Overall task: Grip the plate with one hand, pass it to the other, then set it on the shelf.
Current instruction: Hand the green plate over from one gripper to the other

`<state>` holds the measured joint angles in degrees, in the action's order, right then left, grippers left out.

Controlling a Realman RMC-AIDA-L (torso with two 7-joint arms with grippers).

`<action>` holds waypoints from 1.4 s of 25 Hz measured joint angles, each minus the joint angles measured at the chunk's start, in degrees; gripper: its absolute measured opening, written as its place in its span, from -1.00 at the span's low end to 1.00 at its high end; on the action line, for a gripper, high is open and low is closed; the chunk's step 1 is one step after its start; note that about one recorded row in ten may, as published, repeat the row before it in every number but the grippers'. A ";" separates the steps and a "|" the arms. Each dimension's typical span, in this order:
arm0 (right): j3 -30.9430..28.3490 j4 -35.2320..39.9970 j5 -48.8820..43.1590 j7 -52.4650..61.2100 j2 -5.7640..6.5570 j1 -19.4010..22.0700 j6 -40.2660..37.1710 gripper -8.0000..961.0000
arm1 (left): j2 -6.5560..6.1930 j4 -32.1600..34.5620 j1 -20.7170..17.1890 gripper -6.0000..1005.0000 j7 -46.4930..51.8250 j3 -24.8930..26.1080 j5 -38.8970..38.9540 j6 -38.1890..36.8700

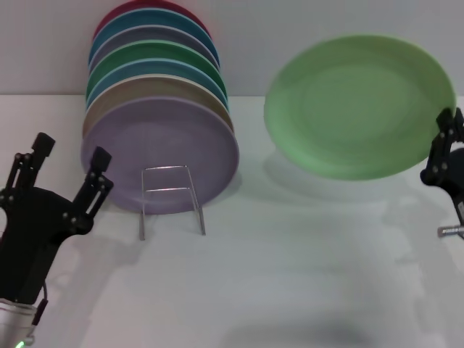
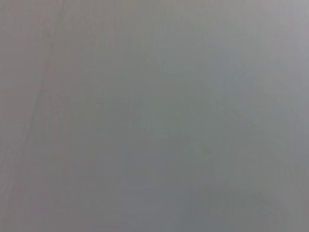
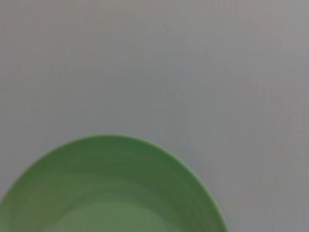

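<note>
The light green plate [image 1: 360, 105] is held up off the white table at the right, tilted with its face toward me. My right gripper [image 1: 444, 148] is shut on the plate's right rim. The plate also fills the lower part of the right wrist view [image 3: 111, 193]. The silver wire shelf [image 1: 171, 197] stands on the table left of centre, its front slot holding nothing. My left gripper [image 1: 69, 163] is open and empty at the left, just left of the shelf and well apart from the plate. The left wrist view shows only blank grey.
A row of several coloured plates [image 1: 156, 87] stands upright behind the wire loop, with a lavender plate [image 1: 161, 154] in front. A pale wall runs behind. The white table [image 1: 290, 275] stretches between the two arms.
</note>
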<state>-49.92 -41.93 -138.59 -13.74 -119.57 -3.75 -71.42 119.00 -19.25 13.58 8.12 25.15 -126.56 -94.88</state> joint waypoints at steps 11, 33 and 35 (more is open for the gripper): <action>8.48 -1.76 3.03 -6.93 -0.12 3.94 -4.61 -0.95 | 0.00 -3.19 0.61 0.62 -8.20 -6.54 0.00 2.98; 22.10 -4.80 13.22 -20.87 -0.06 4.58 -8.44 -0.95 | 0.09 -6.13 1.65 0.62 -12.84 -10.49 -0.09 10.48; 23.59 -5.24 14.99 -22.19 -0.02 4.40 -8.88 -0.95 | 0.08 -7.04 1.95 0.62 -13.94 -10.60 -0.09 11.51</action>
<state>-26.33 -47.17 -123.60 -35.92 -119.59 0.65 -80.31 119.08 -26.29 15.53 -5.82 14.54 -126.65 -83.38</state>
